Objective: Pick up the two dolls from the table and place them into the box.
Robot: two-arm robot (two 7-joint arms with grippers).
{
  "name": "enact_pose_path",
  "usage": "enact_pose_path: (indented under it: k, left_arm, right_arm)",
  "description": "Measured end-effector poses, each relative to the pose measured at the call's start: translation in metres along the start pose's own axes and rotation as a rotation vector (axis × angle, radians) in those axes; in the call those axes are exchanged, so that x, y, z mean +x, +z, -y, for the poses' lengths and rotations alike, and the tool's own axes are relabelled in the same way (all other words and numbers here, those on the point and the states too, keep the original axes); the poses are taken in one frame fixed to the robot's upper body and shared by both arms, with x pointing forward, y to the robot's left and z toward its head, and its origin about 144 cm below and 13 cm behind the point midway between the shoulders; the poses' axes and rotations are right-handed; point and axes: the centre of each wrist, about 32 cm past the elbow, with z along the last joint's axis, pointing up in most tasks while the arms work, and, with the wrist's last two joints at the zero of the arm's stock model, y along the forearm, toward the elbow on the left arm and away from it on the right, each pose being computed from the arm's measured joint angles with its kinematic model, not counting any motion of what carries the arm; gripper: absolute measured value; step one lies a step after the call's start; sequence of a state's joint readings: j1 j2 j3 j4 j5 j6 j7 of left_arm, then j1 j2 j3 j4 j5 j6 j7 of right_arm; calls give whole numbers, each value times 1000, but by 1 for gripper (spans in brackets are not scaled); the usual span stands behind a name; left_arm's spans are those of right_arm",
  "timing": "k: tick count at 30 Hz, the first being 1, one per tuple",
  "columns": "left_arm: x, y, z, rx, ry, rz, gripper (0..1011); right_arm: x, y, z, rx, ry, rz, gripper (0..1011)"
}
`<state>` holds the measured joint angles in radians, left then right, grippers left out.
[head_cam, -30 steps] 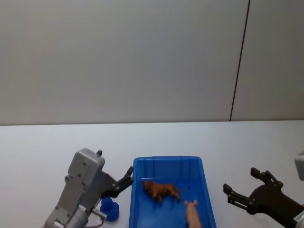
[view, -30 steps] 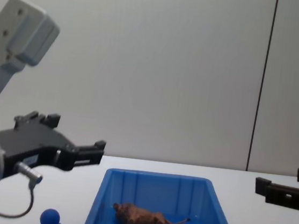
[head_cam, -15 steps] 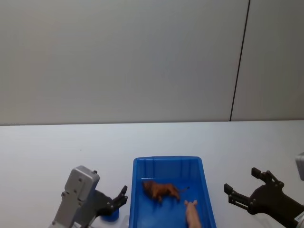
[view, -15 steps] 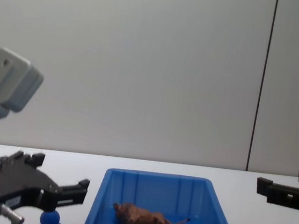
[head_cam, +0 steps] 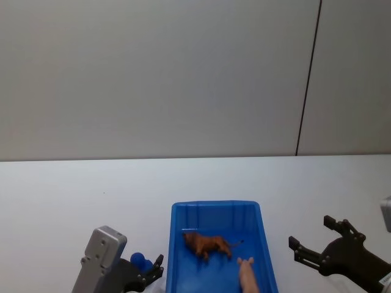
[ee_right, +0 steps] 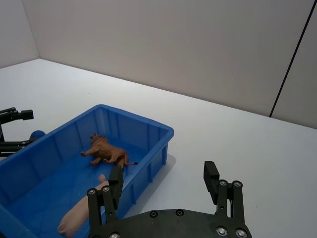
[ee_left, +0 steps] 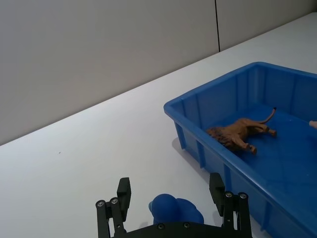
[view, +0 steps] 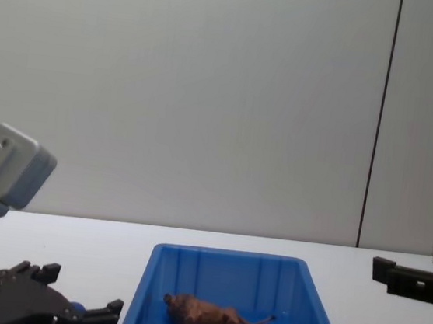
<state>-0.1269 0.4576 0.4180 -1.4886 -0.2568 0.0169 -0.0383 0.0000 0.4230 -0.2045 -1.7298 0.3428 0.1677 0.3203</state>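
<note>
You are looking at a flat white counter [head_cam: 73, 183] that carries everything here. On it, between your two grippers, sits the bright blue rectangular plastic box [head_cam: 217, 210] with ribbed inner walls.

Your left gripper [ee_left: 171, 198] is low over the counter just beside the box's left wall. Its jaws stand wide open and hold nothing. In the left wrist view they straddle a small dark-blue round-headed figure [ee_left: 174, 212], which stands on the counter between them without touching either one. The box lies just past the jaw nearer to it, and its wall is close to that jaw but apart from it.

Your right gripper [ee_right: 164, 186] hangs on the other side of the box, off its right wall and clear of it. Its jaws are also spread open and empty, with bare counter between them. From these jaws the box lies ahead and to one side.

Two other toy figures are inside the box, well away from either pair of jaws. The brown lion-like toy figure [head_cam: 206, 244] with a thin tail lies near the middle of the box floor. The pale pink pig-like toy figure [head_cam: 247, 276] lies beside it, nearer to you and closer to the wall on your right gripper's side. The two do not touch.
</note>
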Motion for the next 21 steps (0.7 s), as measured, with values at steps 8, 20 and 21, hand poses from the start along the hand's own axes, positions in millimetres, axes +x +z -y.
enact_pose_path:
  k: [8,20,21]
  left_arm:
    - [1,-8,4,23,-12,-19,1001]
    - [1,-16,9,55,-24,-54,1001]
    - [1,-17,9,56,-25,-56,1001]
  right_arm:
    - [0,0,0,0,0,0,1001]
    - [0,0,0,0,0,0,1001]
    - [0,0,0,0,0,0,1001]
